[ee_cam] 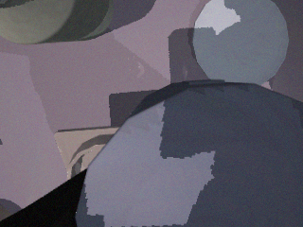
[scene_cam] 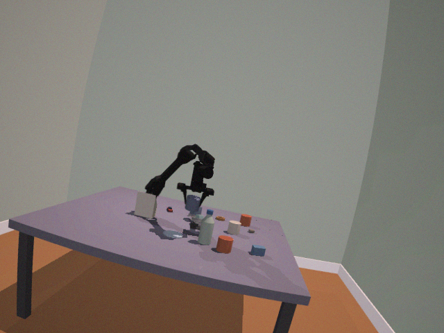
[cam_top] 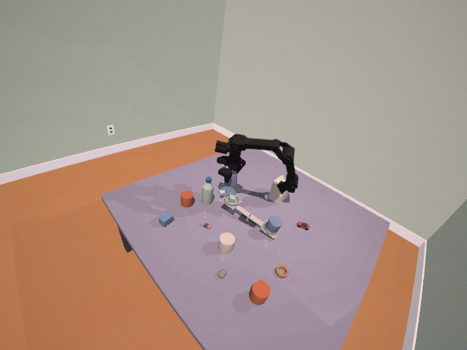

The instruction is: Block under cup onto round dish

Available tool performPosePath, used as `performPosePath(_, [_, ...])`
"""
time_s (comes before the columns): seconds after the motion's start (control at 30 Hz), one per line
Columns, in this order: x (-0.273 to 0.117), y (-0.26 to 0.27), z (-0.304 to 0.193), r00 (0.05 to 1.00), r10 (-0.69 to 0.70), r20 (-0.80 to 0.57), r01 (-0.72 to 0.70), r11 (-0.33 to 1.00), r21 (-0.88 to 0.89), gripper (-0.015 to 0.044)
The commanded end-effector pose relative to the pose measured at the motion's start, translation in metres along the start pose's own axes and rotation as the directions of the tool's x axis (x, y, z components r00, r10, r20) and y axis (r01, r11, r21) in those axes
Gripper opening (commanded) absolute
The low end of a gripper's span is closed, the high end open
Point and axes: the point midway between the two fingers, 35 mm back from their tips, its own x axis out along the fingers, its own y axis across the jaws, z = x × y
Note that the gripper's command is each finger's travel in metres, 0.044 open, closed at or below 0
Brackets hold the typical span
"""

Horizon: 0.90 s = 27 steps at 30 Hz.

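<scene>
My gripper (cam_top: 231, 176) (scene_cam: 193, 205) is shut on a blue-grey cup (cam_top: 233, 179) (scene_cam: 193, 201) (ee_cam: 137, 180), held in the air above and near the far end of the balance (cam_top: 256, 219) (ee_cam: 62, 148). A small pale green block (cam_top: 231, 197) (scene_cam: 198, 216) sits uncovered on that end's pan. The other blue-grey cup (cam_top: 273, 224) stands on the opposite end. The pale blue round dish (cam_top: 226, 190) (scene_cam: 173, 234) (ee_cam: 241, 47) lies on the table just beyond the block's pan. The held cup hides much of the wrist view.
A green bottle (cam_top: 206, 194) (scene_cam: 206, 231) (ee_cam: 52, 24) and an orange cylinder (cam_top: 187, 199) (scene_cam: 224, 244) stand near the dish. A white box (cam_top: 276, 189) (scene_cam: 145, 205) stands by the arm's base. A cream cylinder (cam_top: 226, 243), toy cars and an orange ring (cam_top: 276, 272) are farther off.
</scene>
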Motion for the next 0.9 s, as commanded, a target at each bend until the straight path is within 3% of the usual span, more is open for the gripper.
performPosePath(0.0, [0.011, -0.034, 0.02, 1.0, -0.005, -0.001, 0.005, 1.0, 0.008, 0.0])
performPosePath(0.57, [0.075, -0.176, 0.062, 1.0, -0.009, -0.008, 0.009, 1.0, 0.005, 0.0])
performPosePath(0.87, [0.093, -0.181, 0.062, 1.0, -0.009, -0.01, 0.009, 1.0, 0.004, 0.0])
